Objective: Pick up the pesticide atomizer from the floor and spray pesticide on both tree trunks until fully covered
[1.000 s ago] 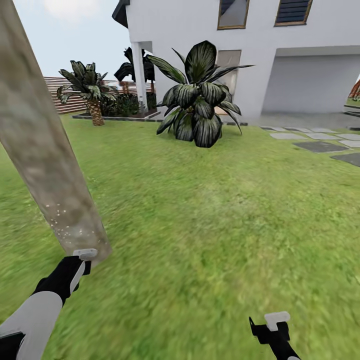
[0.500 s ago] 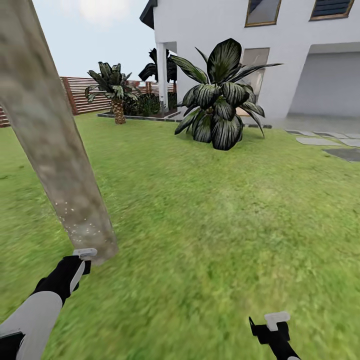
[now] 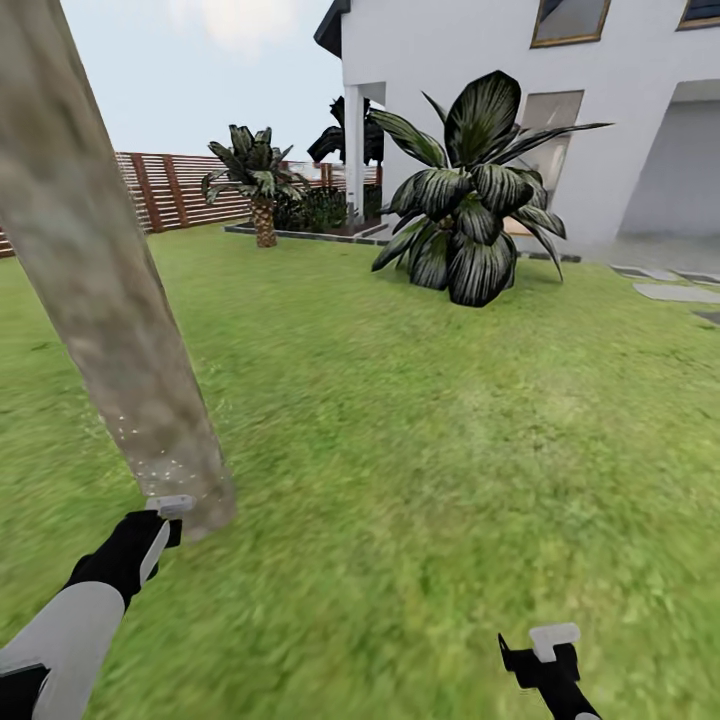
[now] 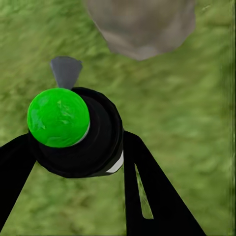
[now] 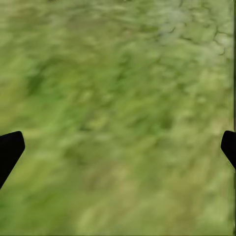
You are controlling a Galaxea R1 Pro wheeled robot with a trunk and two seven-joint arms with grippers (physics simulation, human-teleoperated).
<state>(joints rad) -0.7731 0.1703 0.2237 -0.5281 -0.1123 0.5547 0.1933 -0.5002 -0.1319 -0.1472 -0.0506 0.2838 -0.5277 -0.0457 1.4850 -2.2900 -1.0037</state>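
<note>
White house (image 3: 450, 40), slatted wooden fence (image 3: 180, 185), stepping stones (image 3: 675, 292), pale sky

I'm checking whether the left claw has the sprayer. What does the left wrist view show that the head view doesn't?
Left wrist view: the atomizer, black with a green cap, gripped between the left claw fingers, nozzle toward the trunk base. Head view: pale pesticide specks low on the trunk, the house, fence and right claw. Both: tree trunk and grass.
</note>
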